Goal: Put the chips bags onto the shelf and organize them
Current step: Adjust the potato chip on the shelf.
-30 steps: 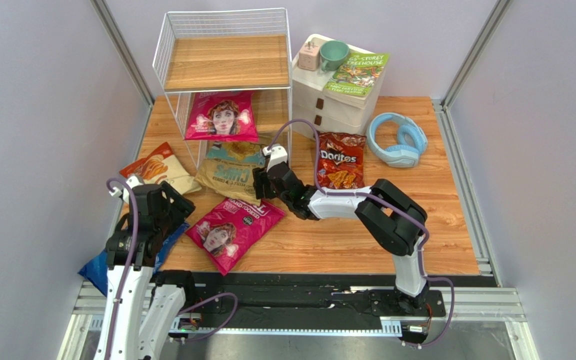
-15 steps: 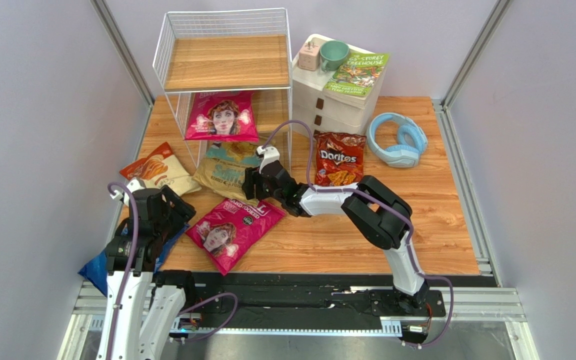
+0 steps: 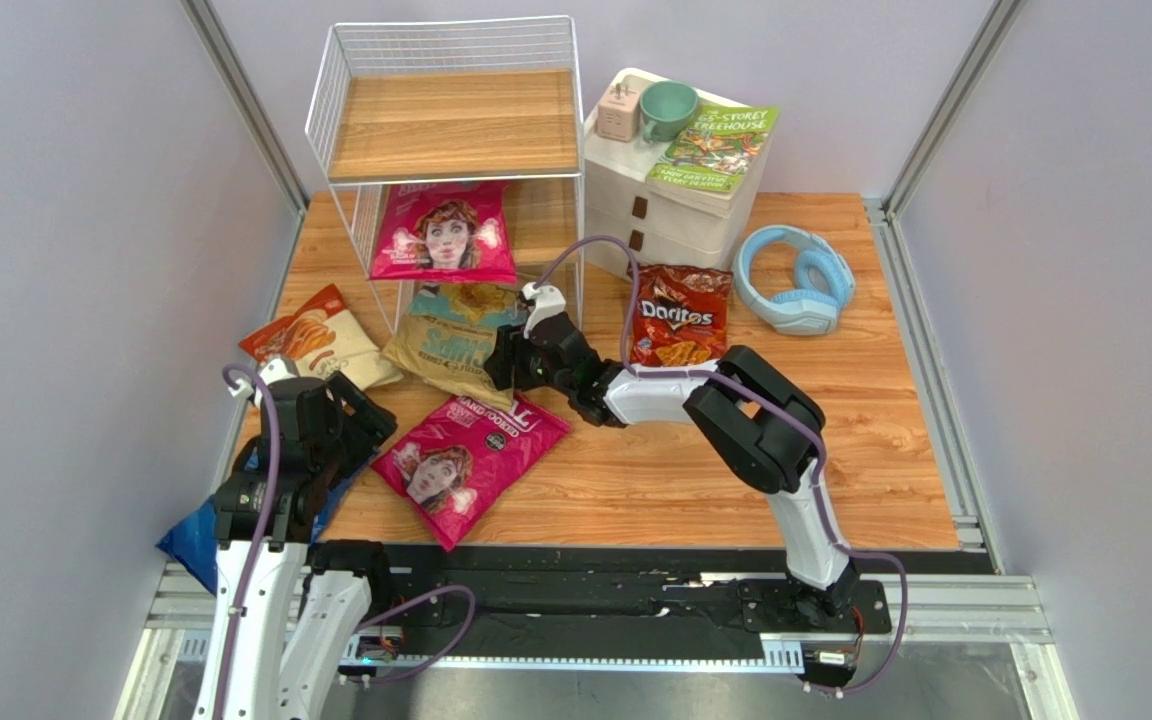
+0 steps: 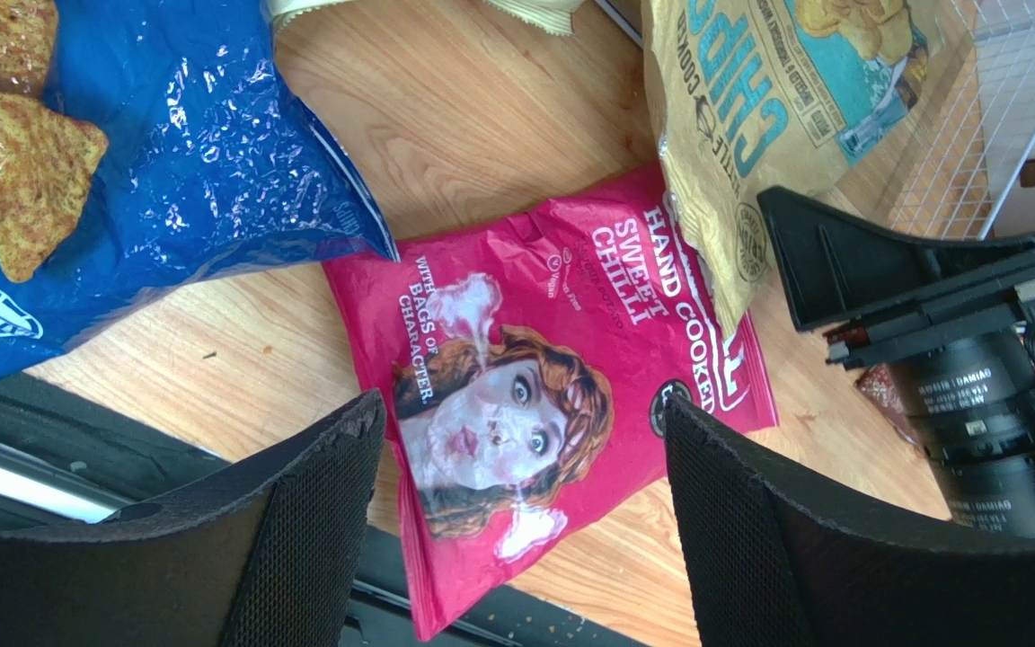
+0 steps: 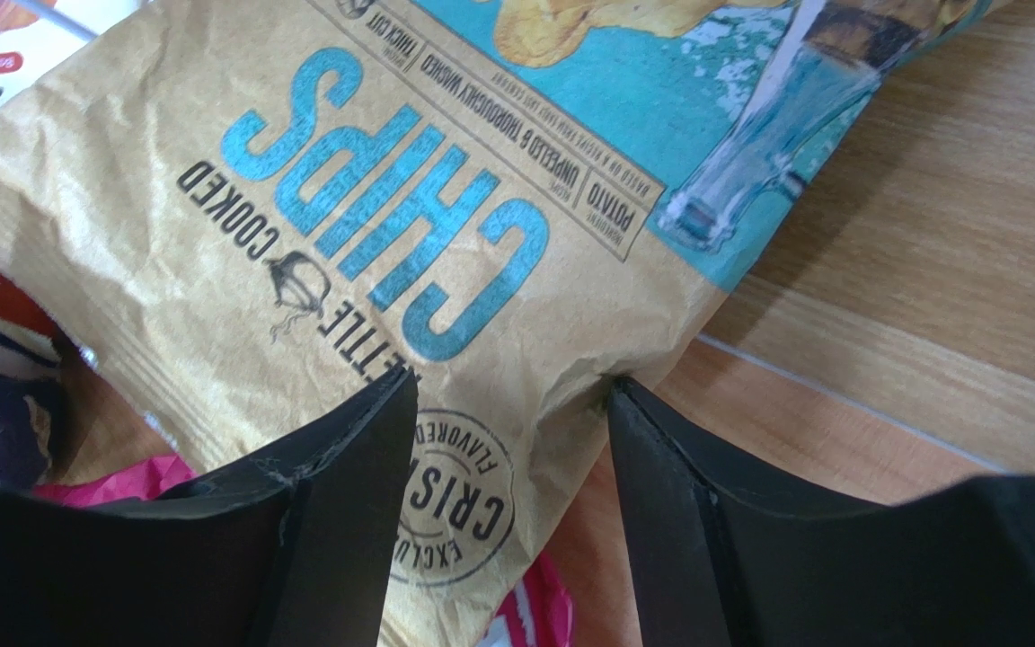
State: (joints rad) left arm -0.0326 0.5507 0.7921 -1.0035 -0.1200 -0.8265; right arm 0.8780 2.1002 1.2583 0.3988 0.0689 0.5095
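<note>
The right pincer (image 5: 510, 391) sits low at the near edge of the tan bag (image 5: 388, 216). Its fingers are apart with that edge between them, not visibly pinching. The tan bag lies at the foot of the shelf (image 3: 455, 128), its corner overlapping the near pink bag (image 4: 523, 337). The worktop (image 3: 687, 488) is bare to the right. The left pincer (image 4: 523, 418) hangs wide open and empty above the near pink bag, beside the blue bag (image 4: 172, 148) at the worktop's near-left edge.
</note>
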